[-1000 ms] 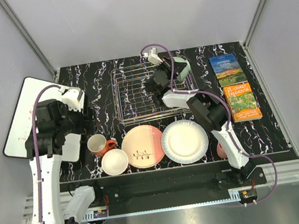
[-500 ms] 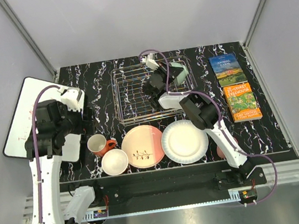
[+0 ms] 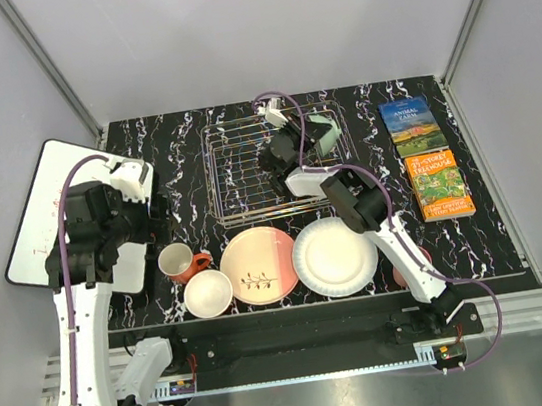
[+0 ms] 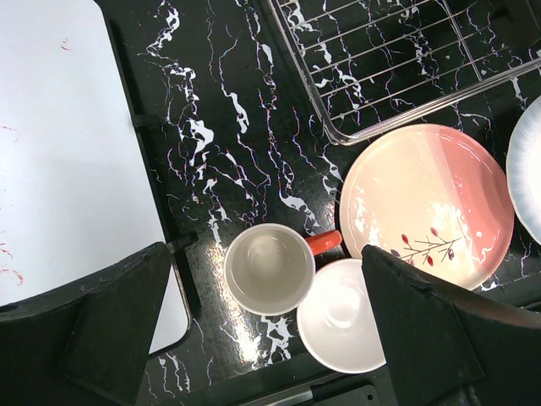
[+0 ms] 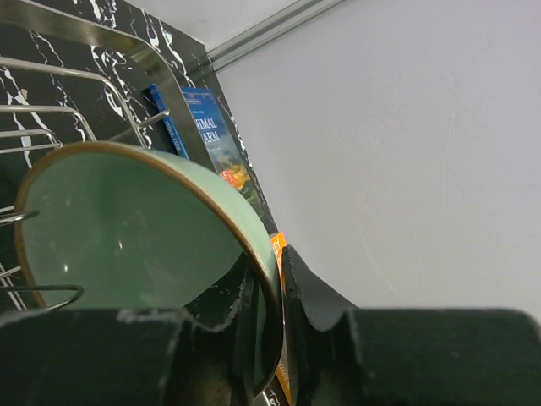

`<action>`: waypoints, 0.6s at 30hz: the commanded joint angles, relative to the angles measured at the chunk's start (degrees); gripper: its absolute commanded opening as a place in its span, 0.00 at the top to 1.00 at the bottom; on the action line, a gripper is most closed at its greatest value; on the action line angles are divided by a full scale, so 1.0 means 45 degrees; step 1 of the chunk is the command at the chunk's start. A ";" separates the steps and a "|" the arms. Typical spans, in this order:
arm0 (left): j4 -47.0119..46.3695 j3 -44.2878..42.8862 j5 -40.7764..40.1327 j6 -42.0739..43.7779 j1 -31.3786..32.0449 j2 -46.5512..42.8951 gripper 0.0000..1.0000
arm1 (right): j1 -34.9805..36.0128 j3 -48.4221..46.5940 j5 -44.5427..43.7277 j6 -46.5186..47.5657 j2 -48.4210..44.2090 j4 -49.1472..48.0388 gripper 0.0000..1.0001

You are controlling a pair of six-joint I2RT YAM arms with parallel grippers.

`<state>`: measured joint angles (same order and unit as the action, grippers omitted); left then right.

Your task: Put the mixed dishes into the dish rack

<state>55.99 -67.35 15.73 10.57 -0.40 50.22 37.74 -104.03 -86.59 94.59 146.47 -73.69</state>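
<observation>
The silver wire dish rack (image 3: 246, 166) stands at the back middle. My right gripper (image 3: 305, 144) is opening around the rim of the mint-green bowl (image 3: 328, 131), on edge over the rack's right end; the right wrist view shows the bowl (image 5: 127, 228) among the rack wires (image 5: 68, 101). My left gripper (image 3: 157, 219) is open and empty above the orange-red mug (image 4: 270, 269). Next to the mug are the white bowl, the pink-and-cream plate (image 4: 431, 203) and the white plate (image 3: 334, 256). The pink cup (image 3: 400, 272) is partly hidden by my right arm.
Two colourful books (image 3: 412, 125) (image 3: 437, 183) lie at the right of the table. A white rectangular board (image 3: 40, 210) lies at the left edge, under my left arm. Grey walls close in the table on three sides.
My right arm has shifted a little to the left, carrying the mint-green bowl further over the rack's right end. The left arm has not moved.
</observation>
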 commanded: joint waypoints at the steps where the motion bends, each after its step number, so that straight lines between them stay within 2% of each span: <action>1: -0.0547 -0.0014 -0.0213 0.0113 0.0031 -0.0202 0.01 | -0.0065 -0.1159 -0.1207 0.0542 -0.0051 -0.3252 0.76; 2: -0.0547 -0.0013 -0.0194 0.0132 0.0031 -0.0241 0.01 | -0.0065 -0.1315 -0.1421 0.1297 0.0085 -0.3582 0.74; 5: -0.0547 -0.0013 -0.0136 0.0151 0.0031 -0.0280 0.01 | -0.0065 -0.1842 -0.1870 0.1596 0.0516 -0.3878 0.68; 6: -0.0566 -0.0013 -0.0116 0.0171 0.0012 -0.0280 0.01 | -0.0065 -0.2076 -0.1969 0.1656 0.0613 -0.3859 0.60; 8: -0.0566 -0.0013 -0.0018 0.0249 0.0012 -0.0397 0.01 | -0.0065 -0.2292 -0.2164 0.1909 0.0750 -0.3878 0.50; 9: -0.0547 -0.0013 -0.0037 0.0249 0.0031 -0.0455 0.01 | -0.0046 -0.2505 -0.2184 0.2007 0.0751 -0.3878 0.39; 13: -0.0547 0.0006 -0.0174 0.0307 0.0031 -0.0495 0.01 | -0.0046 -0.2878 -0.2282 0.2281 0.0674 -0.3859 0.19; 18: -0.0547 0.0065 -0.0155 0.0269 0.0031 -0.0554 0.01 | 0.0032 -0.3094 -0.2457 0.2672 0.0225 -0.3859 0.11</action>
<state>55.92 -67.35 15.75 11.16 -0.40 48.53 37.60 -115.39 -86.89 104.62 150.85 -74.32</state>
